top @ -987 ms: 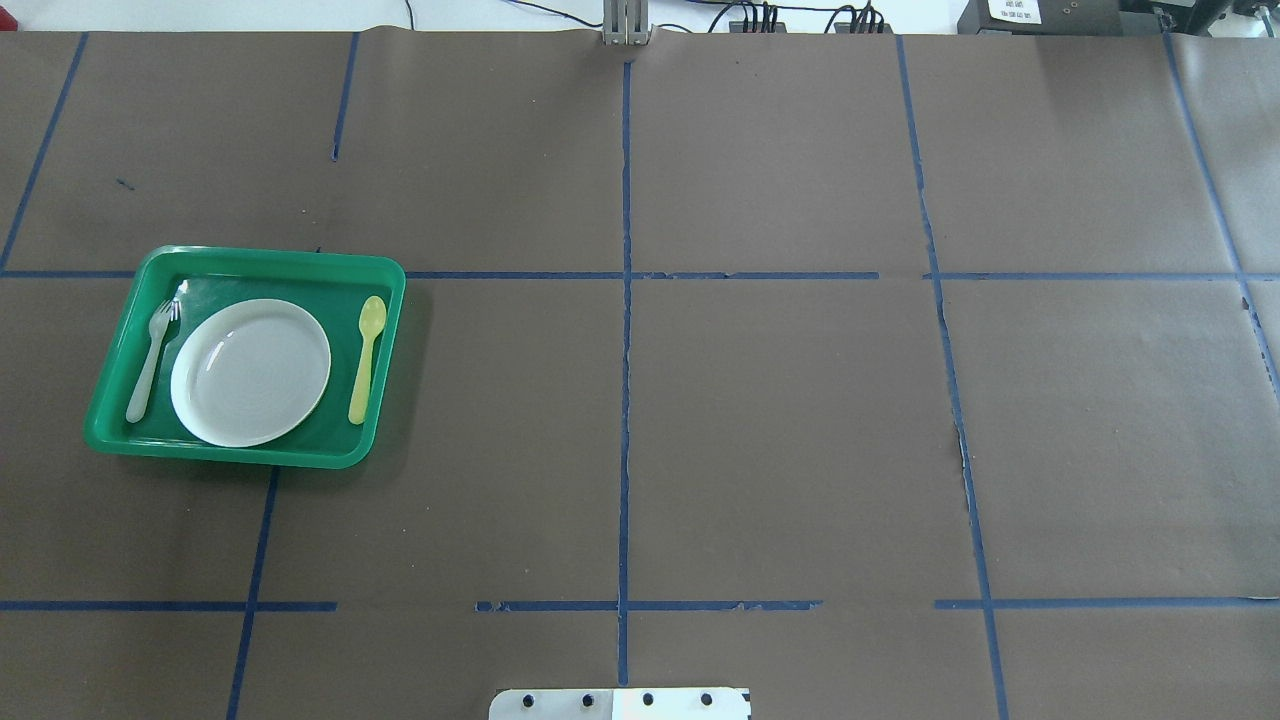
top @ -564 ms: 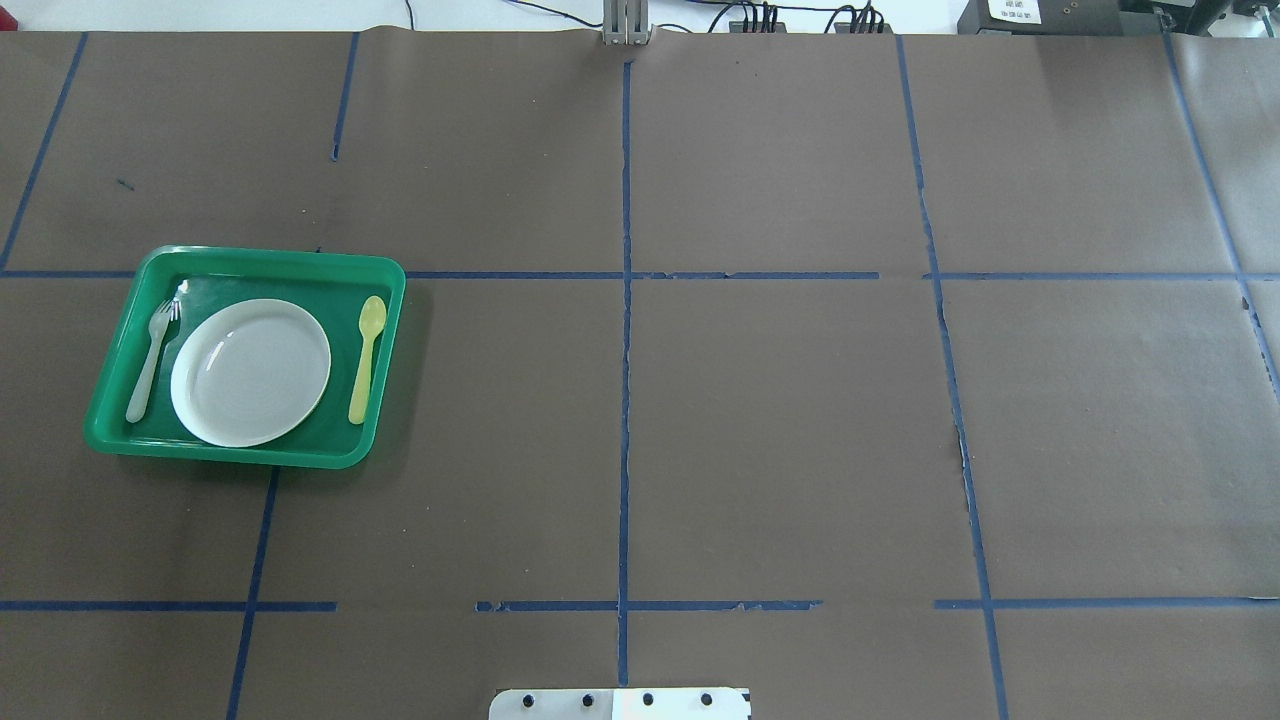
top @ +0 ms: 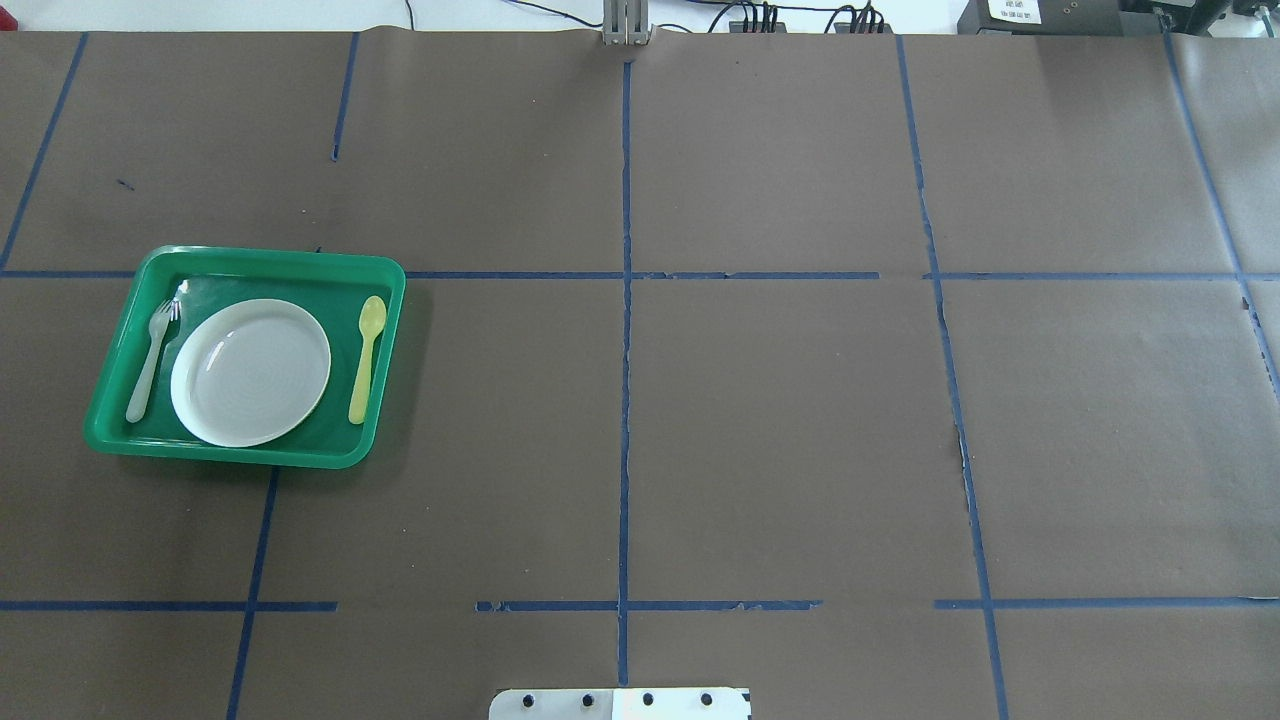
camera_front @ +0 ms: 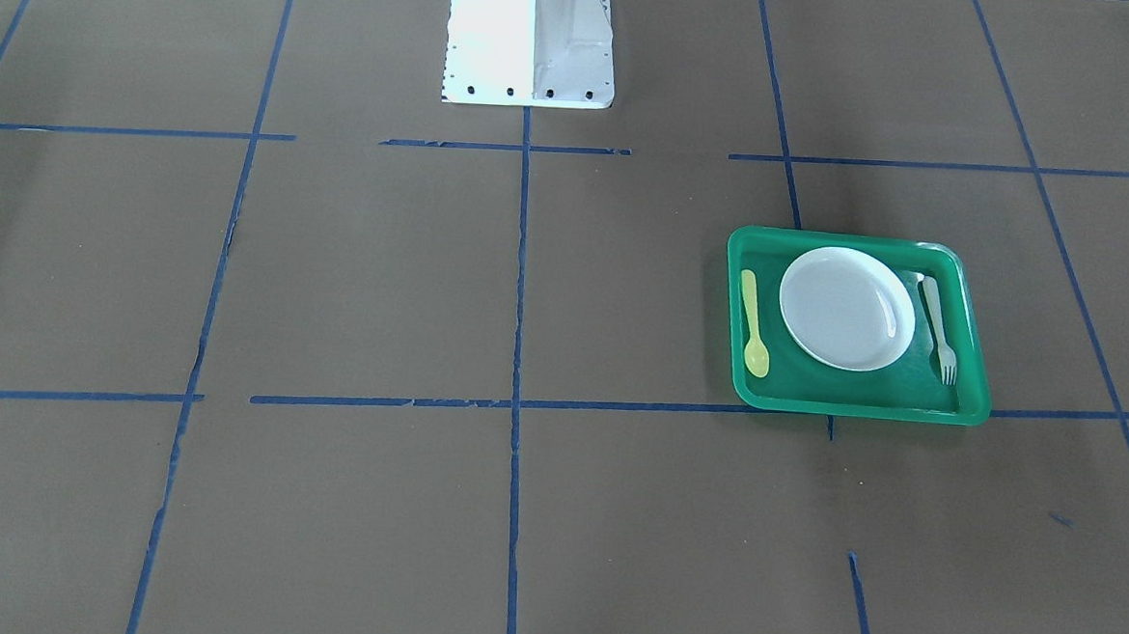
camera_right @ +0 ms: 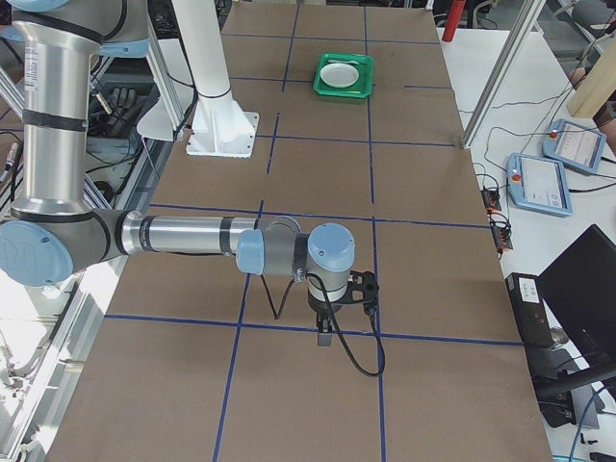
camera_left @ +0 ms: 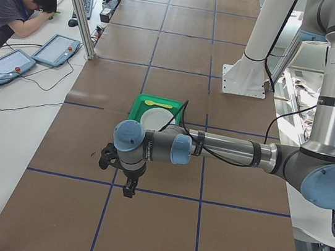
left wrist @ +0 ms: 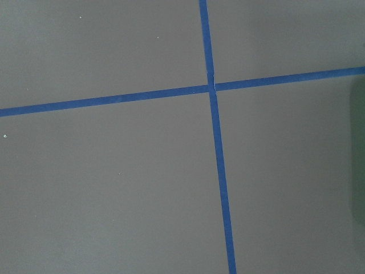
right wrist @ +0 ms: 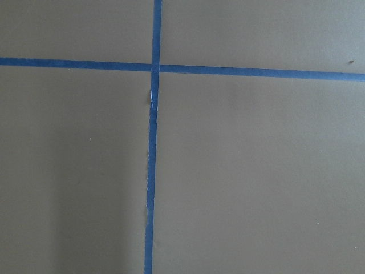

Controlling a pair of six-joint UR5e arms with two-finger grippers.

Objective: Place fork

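Observation:
The pale whitish-grey fork (top: 152, 362) lies in the green tray (top: 270, 258) on the table's left half, left of the white plate (top: 250, 372), tines pointing away from the robot. In the front-facing view the fork (camera_front: 938, 329) lies right of the plate (camera_front: 847, 309) in the tray (camera_front: 850, 406). My left gripper (camera_left: 127, 188) shows only in the exterior left view, hanging over bare paper short of the tray; I cannot tell whether it is open. My right gripper (camera_right: 324, 337) shows only in the exterior right view, far from the tray (camera_right: 344, 74); I cannot tell its state either.
A yellow spoon (top: 366, 358) lies in the tray right of the plate. The robot's white base (camera_front: 530, 45) stands at the table's near middle. Blue tape lines grid the brown paper. An operator (camera_left: 15, 7) sits beyond the far edge with tablets.

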